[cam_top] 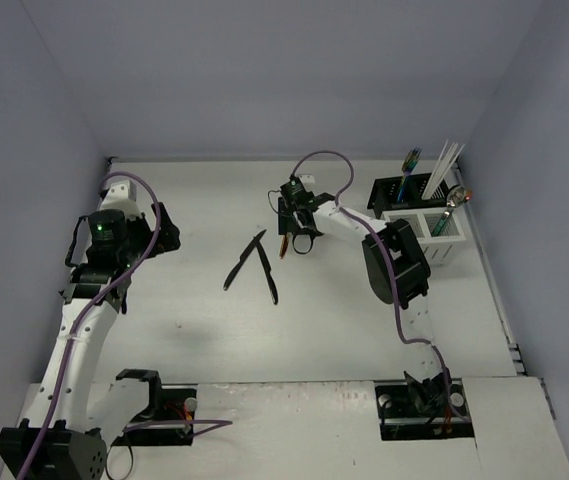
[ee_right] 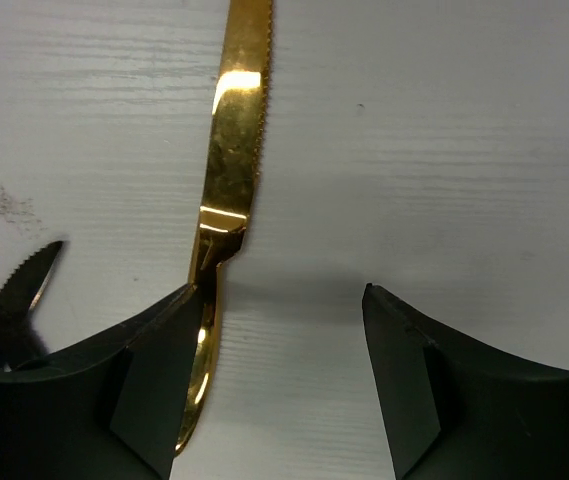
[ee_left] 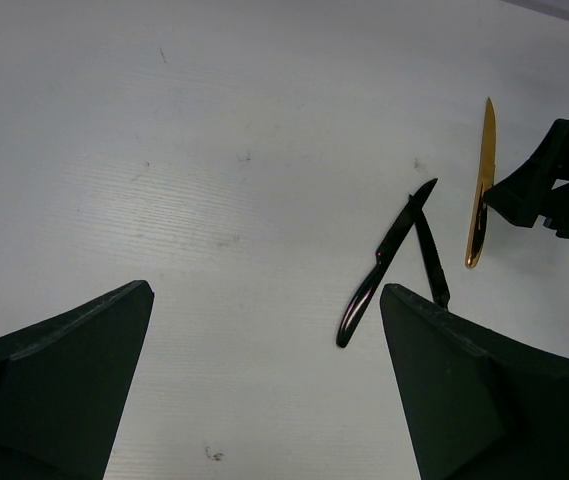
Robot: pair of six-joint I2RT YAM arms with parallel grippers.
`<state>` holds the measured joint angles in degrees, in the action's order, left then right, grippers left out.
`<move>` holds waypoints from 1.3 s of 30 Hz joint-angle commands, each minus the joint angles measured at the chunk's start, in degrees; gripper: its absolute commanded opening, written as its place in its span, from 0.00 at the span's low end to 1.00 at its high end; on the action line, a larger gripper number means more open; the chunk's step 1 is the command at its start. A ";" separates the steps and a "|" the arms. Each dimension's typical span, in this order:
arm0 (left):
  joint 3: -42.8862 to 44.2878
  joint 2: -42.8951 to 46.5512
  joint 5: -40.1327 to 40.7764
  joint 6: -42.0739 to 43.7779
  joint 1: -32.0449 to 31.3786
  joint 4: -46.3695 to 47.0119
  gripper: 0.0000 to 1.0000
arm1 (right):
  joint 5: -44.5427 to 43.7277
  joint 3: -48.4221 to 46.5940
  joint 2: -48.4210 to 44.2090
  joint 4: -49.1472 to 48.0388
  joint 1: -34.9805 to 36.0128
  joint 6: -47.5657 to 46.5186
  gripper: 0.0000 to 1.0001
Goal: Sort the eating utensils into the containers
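Two black knives (cam_top: 239,270) lie crossed in a narrow V at table centre in the top view, both flat and touched by neither arm. Gold knife (ee_right: 229,170) lies flat just right of them, serrated blade pointing to the top of the right wrist frame. Right gripper (ee_right: 279,295) is down at the table over its handle with the jaws parted by a clear gap. The handle runs along the inner edge of the frame-left finger (ee_right: 154,370) and the other finger stands well clear, so there is no grip on it. Left gripper (ee_left: 266,295) sits at centre left of the top view, jaws spread fully wide, nothing between them but bare table (ee_left: 214,150). Black caddy (cam_top: 379,195) and white caddy (cam_top: 442,255) stand side by side at upper right, touching or nearly so. Both hold upright utensils: teal handles (cam_top: 410,160) and white sticks (cam_top: 444,160) in the black one, a silver spoon (cam_top: 456,198) over the white one.
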<state>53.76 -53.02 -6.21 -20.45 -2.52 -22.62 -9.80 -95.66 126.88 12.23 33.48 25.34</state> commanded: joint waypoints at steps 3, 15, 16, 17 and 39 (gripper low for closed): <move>2.01 -0.29 -0.82 -0.73 0.42 2.32 0.97 | -0.26 -5.71 1.04 0.03 1.98 1.73 0.60; 2.14 -0.58 -1.16 -0.82 0.42 2.31 0.97 | -2.11 -4.22 3.04 0.15 3.39 4.46 0.37; 2.14 -0.56 -1.17 -0.82 0.42 2.32 0.97 | -2.58 -3.41 2.87 0.12 3.51 4.66 0.33; 2.13 -0.52 -1.17 -0.82 0.43 2.31 0.97 | -3.07 -2.45 2.67 0.08 3.62 4.82 0.30; 2.14 -0.97 -1.43 -0.91 0.52 2.16 0.97 | 3.92 29.24 -20.74 10.68 9.67 0.42 0.23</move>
<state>53.76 -53.63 -6.66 -20.47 -2.50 -22.94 -9.50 -70.70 109.88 15.53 42.96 25.10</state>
